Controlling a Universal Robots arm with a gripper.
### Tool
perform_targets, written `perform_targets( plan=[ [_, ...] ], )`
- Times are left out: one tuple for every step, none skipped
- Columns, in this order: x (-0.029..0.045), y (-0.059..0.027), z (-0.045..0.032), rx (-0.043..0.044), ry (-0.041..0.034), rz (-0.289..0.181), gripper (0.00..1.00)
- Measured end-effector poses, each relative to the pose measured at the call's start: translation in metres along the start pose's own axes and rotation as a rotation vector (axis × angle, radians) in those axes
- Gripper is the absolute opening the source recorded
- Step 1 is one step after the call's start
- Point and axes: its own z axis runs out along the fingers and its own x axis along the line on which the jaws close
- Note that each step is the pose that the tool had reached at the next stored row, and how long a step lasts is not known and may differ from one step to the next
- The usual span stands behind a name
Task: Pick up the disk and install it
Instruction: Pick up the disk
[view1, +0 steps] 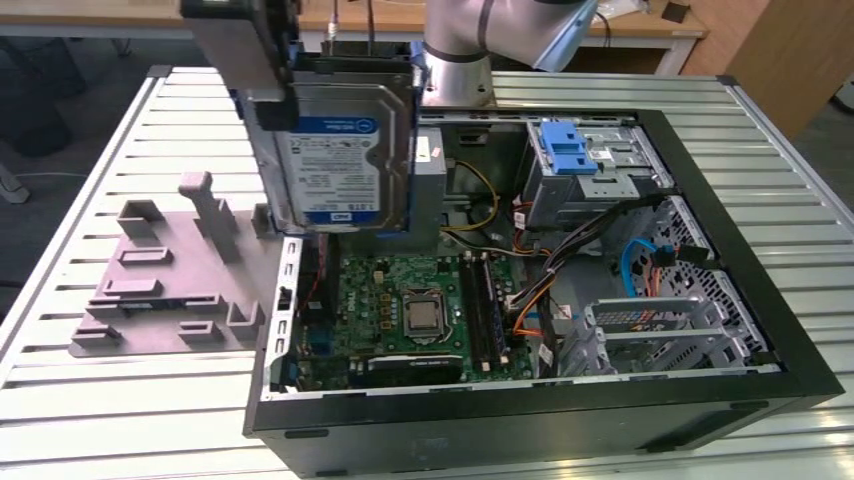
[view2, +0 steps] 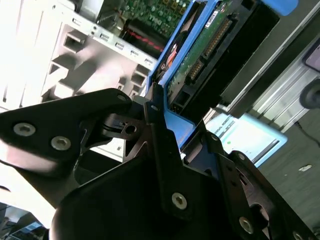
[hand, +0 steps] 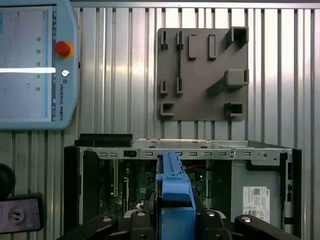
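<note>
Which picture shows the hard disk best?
The exterior view: the disk shows its labelled face, upright above the open computer case. The second wrist view shows its circuit-board side; the first wrist view, its blue carrier edge-on.

I see my arm (view1: 461, 45) at the far side of the exterior view, its silver joint standing upright and the wrist turned toward the exterior view's left. The claw (view2: 182, 132) sits high and points downward. Its jaws are part open, holding the upper end of the disk (view1: 340, 150), which hangs upright beneath it. In the second wrist view the black linkages are drawn inward, and one finger (view2: 156, 125) presses flat against the disk's blue frame.
</note>
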Motion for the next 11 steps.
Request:
perform_targets(
  plan=[
    [-0.0001,-0.0045,0.0002,0.0001,-0.0001,-0.001,0.36],
    [-0.0001,-0.0076,0.0003,0.0001,-0.0001,-0.002,0.36],
    [-0.0001,-0.0104,0.0005,0.0001,-0.0001,-0.004,0.36],
    [-0.0001,-0.0130,0.0008,0.0001,-0.0001,-0.005,0.36],
    [-0.0002,-0.0159,0.0010,0.0001,0.0000,-0.006,0.36],
    [-0.0002,-0.0185,0.0012,0.0002,-0.0001,-0.007,0.36],
    [-0.0002,-0.0202,0.0014,0.0001,-0.0001,-0.007,0.36],
    [-0.0002,-0.0212,0.0016,0.0001,0.0000,-0.007,0.36],
    [-0.0002,-0.0222,0.0017,0.0001,0.0001,-0.007,0.36],
    [-0.0002,-0.0235,0.0019,0.0001,0.0000,-0.007,0.36],
    [-0.0002,-0.0249,0.0020,0.0001,0.0000,-0.007,0.36]
  ],
)
